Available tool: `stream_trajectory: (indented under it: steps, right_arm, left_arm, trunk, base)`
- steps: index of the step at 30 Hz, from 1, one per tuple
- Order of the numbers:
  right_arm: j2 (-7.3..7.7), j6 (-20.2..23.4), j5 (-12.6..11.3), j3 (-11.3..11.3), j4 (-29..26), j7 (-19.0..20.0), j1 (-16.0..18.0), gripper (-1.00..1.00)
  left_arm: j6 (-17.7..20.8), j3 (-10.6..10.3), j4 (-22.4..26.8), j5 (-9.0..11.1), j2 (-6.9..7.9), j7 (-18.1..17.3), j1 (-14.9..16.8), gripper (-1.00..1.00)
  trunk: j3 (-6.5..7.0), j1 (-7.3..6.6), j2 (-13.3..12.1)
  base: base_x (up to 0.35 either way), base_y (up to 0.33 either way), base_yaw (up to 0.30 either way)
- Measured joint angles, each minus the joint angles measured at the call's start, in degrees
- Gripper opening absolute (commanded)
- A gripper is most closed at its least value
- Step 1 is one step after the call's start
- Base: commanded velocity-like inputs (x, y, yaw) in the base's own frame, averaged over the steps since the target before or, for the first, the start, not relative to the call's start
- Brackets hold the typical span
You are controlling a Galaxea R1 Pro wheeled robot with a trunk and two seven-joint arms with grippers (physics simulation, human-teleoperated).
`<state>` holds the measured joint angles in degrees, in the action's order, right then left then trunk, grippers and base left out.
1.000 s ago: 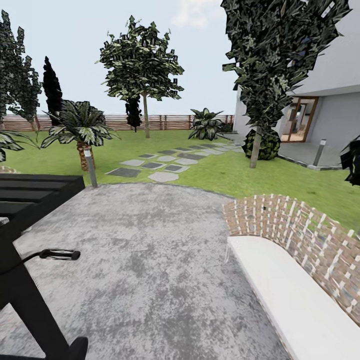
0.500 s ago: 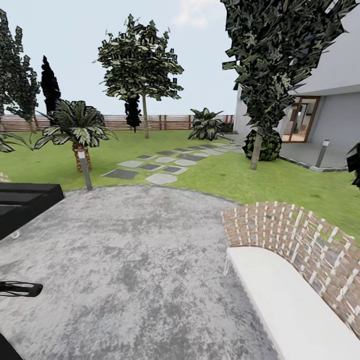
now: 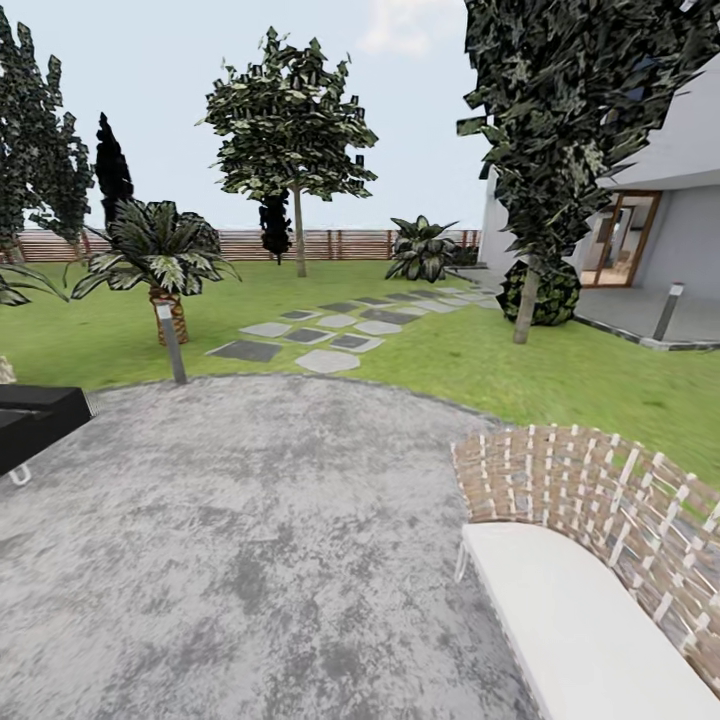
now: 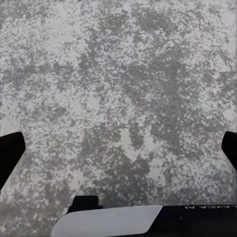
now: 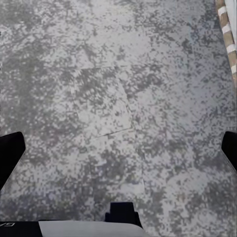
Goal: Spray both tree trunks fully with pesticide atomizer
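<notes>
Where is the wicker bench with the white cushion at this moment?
In the head view, the wicker bench is at the lower right, on the edge of the round grey stone patio, with the lawn behind it.

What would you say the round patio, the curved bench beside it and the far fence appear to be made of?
The patio looks like rough stone or concrete: mottled grey and matte. The bench seems to have a woven wicker-like back in brown and white strips, with a smooth white seat, possibly a cushion. The fence looks like brown horizontal wooden slats.
</notes>
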<state>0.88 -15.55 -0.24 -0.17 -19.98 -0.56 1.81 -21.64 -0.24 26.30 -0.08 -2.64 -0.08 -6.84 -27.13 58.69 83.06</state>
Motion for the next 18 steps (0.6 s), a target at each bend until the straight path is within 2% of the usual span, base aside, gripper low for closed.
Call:
stream_trajectory:
  steps: [18]
  right_arm:
    - [0.00, 0.00, 0.00, 0.00, 0.02, 0.00, 0.00, 1.00]
  left_arm:
    - [0.00, 0.00, 0.00, 0.00, 0.00, 0.00, 0.00, 1.00]
  trunk:
    - [0.00, 0.00, 0.00]
  base:
    - [0.348, 0.095, 0.089]
